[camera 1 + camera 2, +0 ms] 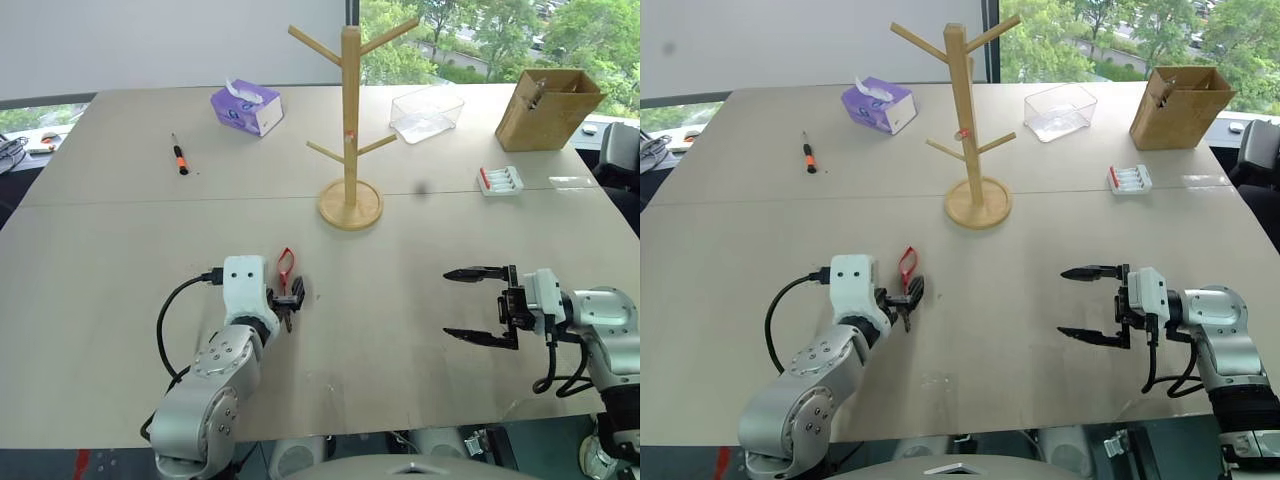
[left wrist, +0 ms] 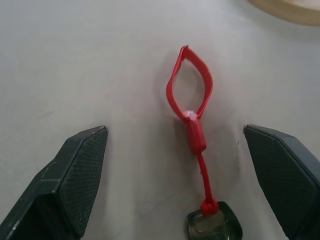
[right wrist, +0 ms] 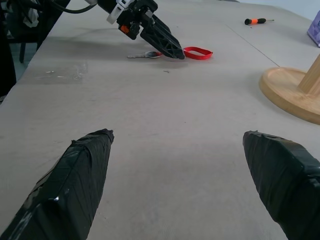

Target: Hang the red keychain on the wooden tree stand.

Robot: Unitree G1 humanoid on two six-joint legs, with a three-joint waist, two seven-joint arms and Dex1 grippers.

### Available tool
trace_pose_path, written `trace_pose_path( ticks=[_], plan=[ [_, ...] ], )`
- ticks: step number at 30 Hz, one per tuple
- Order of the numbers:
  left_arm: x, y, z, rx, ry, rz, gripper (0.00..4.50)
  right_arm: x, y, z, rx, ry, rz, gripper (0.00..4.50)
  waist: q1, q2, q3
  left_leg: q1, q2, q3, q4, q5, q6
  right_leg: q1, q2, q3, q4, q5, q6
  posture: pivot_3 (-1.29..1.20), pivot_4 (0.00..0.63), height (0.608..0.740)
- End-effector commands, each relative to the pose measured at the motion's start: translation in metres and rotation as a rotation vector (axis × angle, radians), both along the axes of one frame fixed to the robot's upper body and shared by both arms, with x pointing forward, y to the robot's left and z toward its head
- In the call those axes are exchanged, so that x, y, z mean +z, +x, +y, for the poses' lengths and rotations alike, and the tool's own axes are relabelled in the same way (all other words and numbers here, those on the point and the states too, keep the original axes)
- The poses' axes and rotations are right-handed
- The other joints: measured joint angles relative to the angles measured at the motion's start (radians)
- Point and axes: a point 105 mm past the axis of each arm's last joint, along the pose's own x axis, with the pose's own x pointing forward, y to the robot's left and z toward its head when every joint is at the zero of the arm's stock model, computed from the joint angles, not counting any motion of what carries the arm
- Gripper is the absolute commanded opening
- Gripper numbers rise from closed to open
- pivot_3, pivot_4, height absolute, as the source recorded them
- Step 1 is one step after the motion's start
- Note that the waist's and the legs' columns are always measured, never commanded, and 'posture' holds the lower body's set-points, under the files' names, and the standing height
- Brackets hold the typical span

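At lower centre, our left gripper (image 1: pixel 290 300) straddles the red keychain (image 2: pixel 192 112) — fingers spread wide, like the right gripper's (image 1: pixel 478 305) — closing off-centre could nudge it away.

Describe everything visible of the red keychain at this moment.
The red keychain lies flat on the table, nearer the robot than the wooden tree stand. It is a red teardrop-shaped loop, woven fabric by its look, narrowing to a short red stem and cord knotted to a dark metal key. The left gripper is open, a finger on either side of it; neither finger touches it in the left wrist view.
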Motion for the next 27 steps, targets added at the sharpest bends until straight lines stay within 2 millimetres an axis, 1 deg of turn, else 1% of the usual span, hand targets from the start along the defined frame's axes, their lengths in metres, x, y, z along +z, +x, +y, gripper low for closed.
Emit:
trace_pose_path(
  ticks=[1, 3, 7, 10, 11, 14, 16, 18, 20, 22, 25, 27],
  plan=[
    [-0.002, 0.0, 0.001, 0.003, -0.004, 0.017, 4.24, 0.01, -0.003, 0.002, 0.01, 0.028, -0.026, 4.48, 0.001, 0.0, 0.0, 0.0, 0.0, 0.0, 0.0, 0.0, 0.0, 0.0, 0.0, 0.0, 0.0, 0.0, 0.0, 0.0, 0.15, 0.74],
    [-0.001, 0.001, 0.001, 0.002, -0.003, 0.015, 3.62, 0.011, -0.003, 0.003, 0.011, 0.034, -0.025, 4.5, 0.002, 0.0, 0.0, 0.0, 0.0, 0.0, 0.0, 0.0, 0.0, 0.0, 0.0, 0.0, 0.0, 0.0, 0.0, 0.0, 0.15, 0.74],
    [0.0, 0.001, 0.003, 0.009, 0.0, 0.008, 1.66, 0.012, -0.004, 0.005, 0.016, 0.045, -0.019, 4.5, 0.004, 0.0, 0.0, 0.0, 0.0, 0.0, 0.0, 0.0, 0.0, 0.0, 0.0, 0.0, 0.0, 0.0, 0.0, 0.0, 0.15, 0.74],
    [0.001, 0.001, 0.004, 0.01, 0.004, 0.008, 0.29, 0.012, -0.004, 0.005, 0.018, 0.049, -0.017, 4.5, 0.008, 0.0, 0.0, 0.0, 0.0, 0.0, 0.0, 0.0, 0.0, 0.0, 0.0, 0.0, 0.0, 0.0, 0.0, 0.0, 0.15, 0.74],
    [0.001, 0.002, 0.004, 0.009, 0.005, 0.008, 0.08, 0.012, -0.004, 0.005, 0.018, 0.05, -0.017, 4.5, 0.01, 0.0, 0.0, 0.0, 0.0, 0.0, 0.001, 0.0, 0.0, 0.0, 0.0, 0.0, 0.0, 0.0, 0.0, 0.0, 0.15, 0.74],
    [0.0, 0.003, 0.004, 0.011, 0.005, 0.01, 0.08, 0.012, -0.003, 0.005, 0.018, 0.046, -0.019, 4.5, 0.013, 0.0, 0.0, 0.0, 0.0, 0.0, 0.001, 0.0, 0.0, 0.0, 0.0, 0.0, 0.0, 0.0, 0.0, 0.0, 0.15, 0.74],
    [-0.001, 0.004, 0.003, 0.02, -0.037, 0.008, 0.08, 0.012, -0.002, 0.005, 0.017, 0.046, -0.021, 4.5, 0.015, 0.0, 0.0, 0.0, 0.0, 0.0, 0.001, 0.0, 0.0, 0.0, 0.0, 0.0, 0.0, 0.0, 0.0, 0.0, 0.15, 0.74],
    [0.004, 0.006, 0.002, 0.021, -0.047, -0.026, 0.08, 0.013, -0.002, 0.005, 0.013, 0.049, -0.025, 4.5, 0.015, 0.0, 0.0, 0.0, 0.0, 0.0, 0.001, 0.0, 0.0, 0.0, 0.0, 0.0, 0.0, 0.0, 0.0, 0.0, 0.15, 0.74],
    [0.02, 0.009, 0.002, 0.004, -0.041, -0.134, 0.08, 0.015, 0.0, 0.005, -0.002, 0.063, -0.032, 4.5, 0.016, 0.0, 0.0, 0.0, 0.0, 0.0, 0.001, 0.0, 0.0, 0.0, 0.0, 0.0, 0.0, 0.0, 0.0, 0.0, 0.15, 0.74],
    [0.044, 0.008, 0.002, -0.043, -0.014, -0.298, 0.08, 0.032, 0.009, 0.005, -0.058, 0.138, -0.026, 4.5, 0.014, 0.0, 0.0, 0.0, 0.0, 0.0, 0.001, 0.0, 0.0, 0.0, 0.0, 0.0, 0.0, 0.0, 0.0, 0.0, 0.15, 0.74],
    [0.066, 0.004, -0.001, -0.11, 0.02, -0.466, 0.08, 0.058, 0.017, 0.007, -0.107, 0.219, -0.022, 4.5, 0.014, 0.0, 0.0, 0.0, 0.0, 0.0, 0.001, 0.0, 0.0, 0.0, 0.0, 0.001, 0.001, 0.0, -0.001, 0.0, 0.15, 0.74],
    [0.083, 0.0, -0.008, -0.171, 0.029, -0.583, 0.08, 0.072, 0.019, 0.008, -0.118, 0.25, -0.026, 4.5, 0.017, 0.0, 0.0, 0.0, 0.0, 0.0, 0.001, 0.0, 0.0, 0.0, -0.001, 0.001, 0.0, 0.0, -0.001, 0.0, 0.15, 0.74]
  ],
)
